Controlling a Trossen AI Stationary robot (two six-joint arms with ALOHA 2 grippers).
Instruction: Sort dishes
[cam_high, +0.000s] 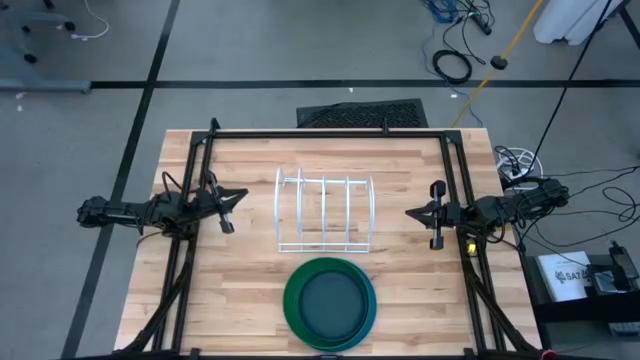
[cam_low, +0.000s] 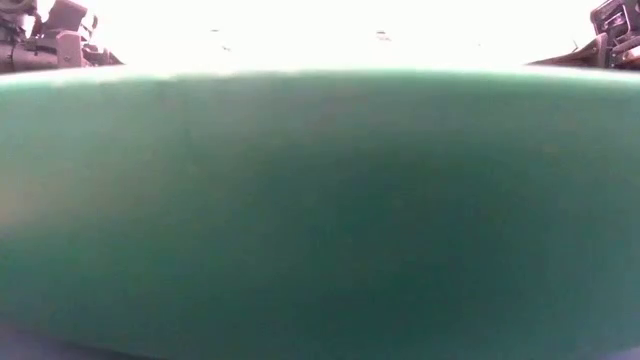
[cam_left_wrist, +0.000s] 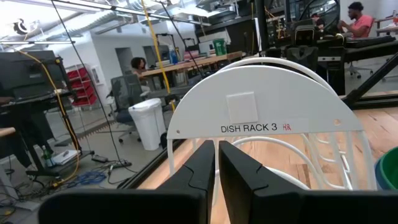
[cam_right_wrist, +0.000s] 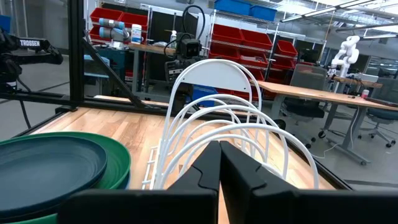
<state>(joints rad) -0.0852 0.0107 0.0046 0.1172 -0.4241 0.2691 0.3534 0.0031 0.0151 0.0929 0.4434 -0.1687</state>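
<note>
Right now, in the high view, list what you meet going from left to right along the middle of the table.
Left gripper → white wire dish rack → right gripper. The stack of dishes sits nearer the front edge, overlapping the rack's span, so it is left out of the order.

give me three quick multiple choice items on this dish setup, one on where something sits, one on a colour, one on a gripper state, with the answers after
1. Where is the stack of dishes on the table?
A. inside the rack
B. on the table at the near edge, apart from the white wire rack
C. in the left gripper

2. What colour is the wide plate directly under the dark dish?
A. green
B. red
C. white

3. How are the fingers of the left gripper?
A. wide open
B. shut on a dish
C. shut, holding nothing

Answers: 1 B, the high view shows bare wood between stack and rack. 2 A, a green rim rings the dark dish. 3 C, the left wrist view shows its fingers together with nothing between.
</note>
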